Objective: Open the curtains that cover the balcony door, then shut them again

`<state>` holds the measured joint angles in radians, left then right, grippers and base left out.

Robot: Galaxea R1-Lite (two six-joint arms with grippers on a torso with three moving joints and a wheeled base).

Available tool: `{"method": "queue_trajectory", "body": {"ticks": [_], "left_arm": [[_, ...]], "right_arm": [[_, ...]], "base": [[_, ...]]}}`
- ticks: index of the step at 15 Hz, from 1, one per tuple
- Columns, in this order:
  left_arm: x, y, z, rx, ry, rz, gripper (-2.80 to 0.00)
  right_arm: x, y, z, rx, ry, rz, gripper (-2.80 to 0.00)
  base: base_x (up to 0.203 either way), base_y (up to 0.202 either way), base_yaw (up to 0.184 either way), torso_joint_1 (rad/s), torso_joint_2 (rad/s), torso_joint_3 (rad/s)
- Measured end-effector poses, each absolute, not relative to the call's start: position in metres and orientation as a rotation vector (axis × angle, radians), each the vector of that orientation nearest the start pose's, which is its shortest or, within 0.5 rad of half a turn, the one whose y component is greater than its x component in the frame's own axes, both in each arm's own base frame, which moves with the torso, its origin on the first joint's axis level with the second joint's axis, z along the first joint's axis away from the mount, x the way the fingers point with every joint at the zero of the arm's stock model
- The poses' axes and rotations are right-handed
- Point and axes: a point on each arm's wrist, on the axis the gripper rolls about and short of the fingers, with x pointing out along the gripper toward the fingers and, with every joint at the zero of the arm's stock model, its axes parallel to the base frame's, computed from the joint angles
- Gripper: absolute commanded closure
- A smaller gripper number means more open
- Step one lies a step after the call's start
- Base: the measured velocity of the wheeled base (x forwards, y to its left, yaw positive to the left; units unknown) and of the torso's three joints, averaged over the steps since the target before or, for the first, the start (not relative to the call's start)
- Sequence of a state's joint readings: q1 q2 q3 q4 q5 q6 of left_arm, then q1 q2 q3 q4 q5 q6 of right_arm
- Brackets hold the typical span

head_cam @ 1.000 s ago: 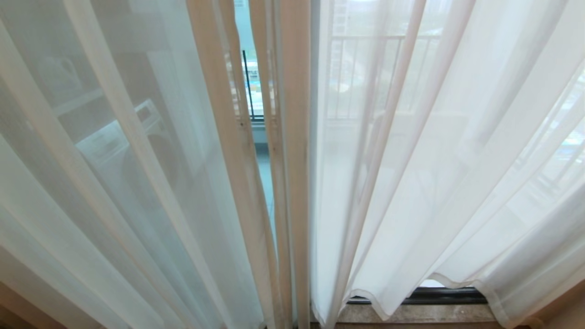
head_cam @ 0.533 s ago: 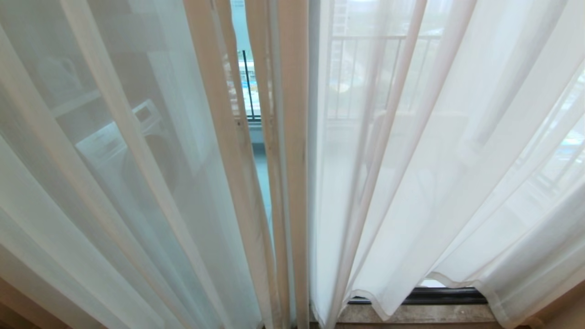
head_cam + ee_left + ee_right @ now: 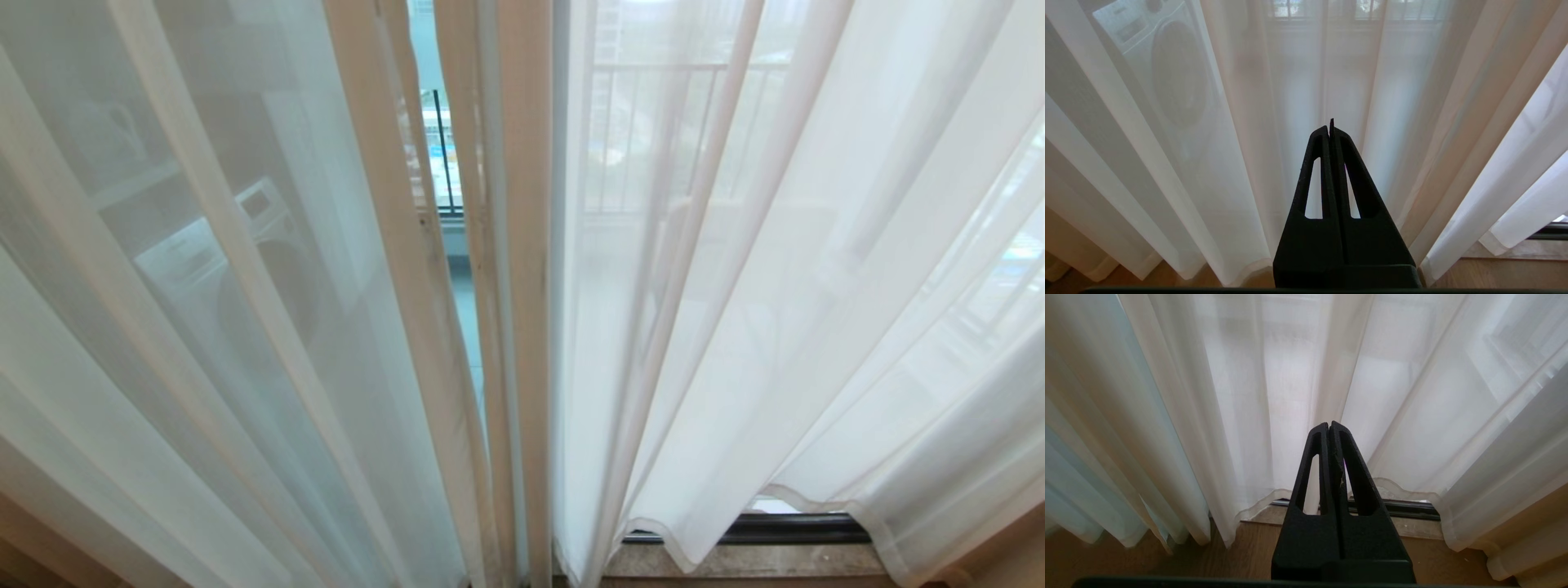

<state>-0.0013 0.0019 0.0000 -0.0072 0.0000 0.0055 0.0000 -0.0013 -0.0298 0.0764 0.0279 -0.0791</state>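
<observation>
- I see the curtains [image 3: 775, 286] drawn, a narrow gap at 12 o'clock showing the balcony door [image 3: 445, 163].
- Wooden floor [image 3: 1167, 559] lies below.
- Left gripper [image 3: 1330, 124] and right gripper [image 3: 1329, 425] fingers are pressed together, holding nothing.

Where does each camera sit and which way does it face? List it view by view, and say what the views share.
Head view: on the robot's head, looking forward and down at the curtains; through the narrow gap between them the balcony door shows. No arm in view.
Left wrist view: behind the left end effector, shut, pointing at the sheer folds; a washing machine shows through.
Right wrist view: behind the right end effector, shut, facing the curtain hems and the floor track.
Shared: all three see the curtains; head and left wrist views both see the washing machine.
</observation>
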Motion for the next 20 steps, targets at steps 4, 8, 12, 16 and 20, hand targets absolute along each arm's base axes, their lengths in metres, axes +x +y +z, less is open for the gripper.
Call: {"method": "queue_trajectory", "body": {"ticks": [4,8,12,16,20], "left_arm": [[-0.0227,0.0000,0.0763,0.006,-0.005,-0.002,0.00],[-0.0227,0.0001,0.0763,0.005,-0.005,-0.001,0.00],[-0.0227,0.0001,0.0763,0.004,-0.005,0.000,0.00],[-0.0227,0.0000,0.0763,0.004,-0.005,0.000,0.00],[-0.0227,0.0001,0.0763,0.004,-0.005,-0.001,0.00]], "right_arm": [[-0.0253,0.0006,0.0759,-0.078,0.044,0.029,0.00],[-0.0253,0.0006,0.0760,-0.080,0.043,0.029,0.00],[-0.0253,0.0006,0.0759,-0.079,0.043,0.029,0.00],[-0.0253,0.0006,0.0758,-0.080,0.044,0.029,0.00],[-0.0254,0.0006,0.0760,-0.078,0.044,0.029,0.00]], "base": [[0.000,0.000,0.000,0.000,0.00,0.000],[0.000,0.000,0.000,0.000,0.00,0.000],[0.000,0.000,0.000,0.000,0.00,0.000],[0.000,0.000,0.000,0.000,0.00,0.000],[0.000,0.000,0.000,0.000,0.00,0.000]]}}
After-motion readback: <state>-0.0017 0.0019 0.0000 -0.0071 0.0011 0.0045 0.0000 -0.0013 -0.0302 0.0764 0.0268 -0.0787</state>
